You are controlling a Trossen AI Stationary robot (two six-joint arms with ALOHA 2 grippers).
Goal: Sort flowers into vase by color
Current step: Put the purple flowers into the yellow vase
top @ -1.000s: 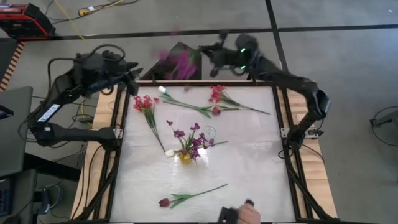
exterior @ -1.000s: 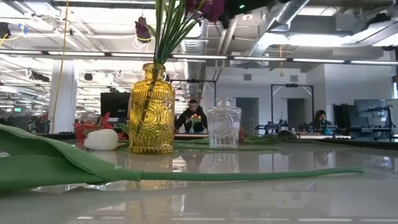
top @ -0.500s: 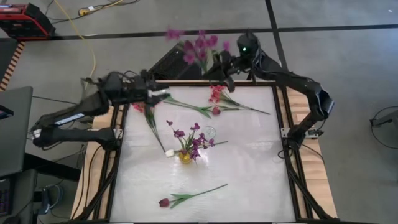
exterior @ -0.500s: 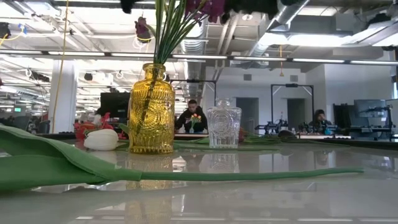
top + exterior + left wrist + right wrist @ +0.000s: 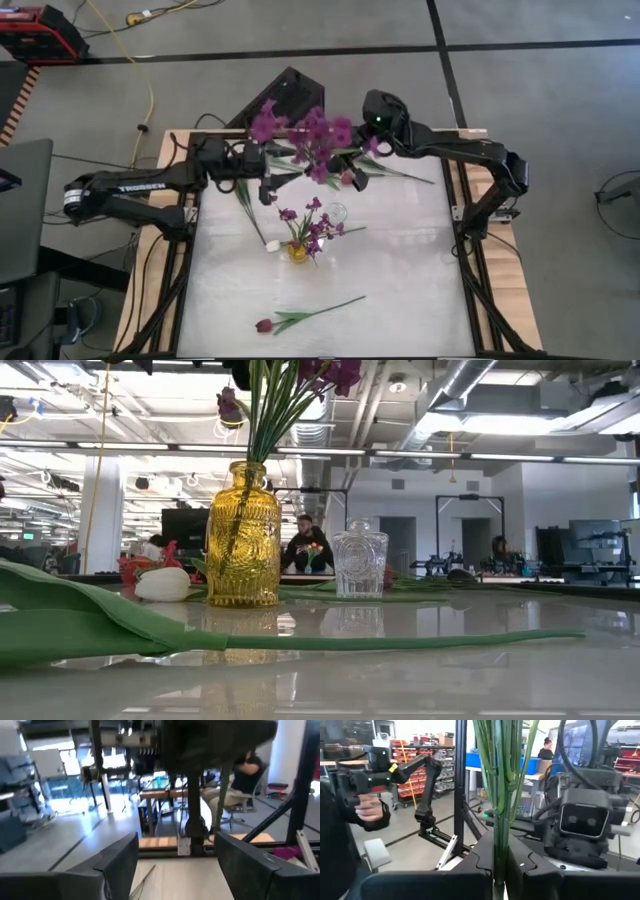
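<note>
High view: purple sprig (image 5: 305,135) over table's (image 5: 400,280) far edge.

The right gripper (image 5: 499,870) is clamped on a bunch of green stems (image 5: 502,785) that rise upright between its dark fingers (image 5: 470,865); the other arm's camera head (image 5: 582,822) sits close beyond; a person's hand (image 5: 367,810) grips a handle.

In the high view the held purple sprig (image 5: 305,135) covers most of the red-pink flowers (image 5: 348,172) beneath it. The low view cuts the yellow vase's (image 5: 243,535) blooms off at the top edge — neither gripper shows there. The left wrist view is blurred — its fingers (image 5: 117,860) lose their bases at the bottom edge.
</note>
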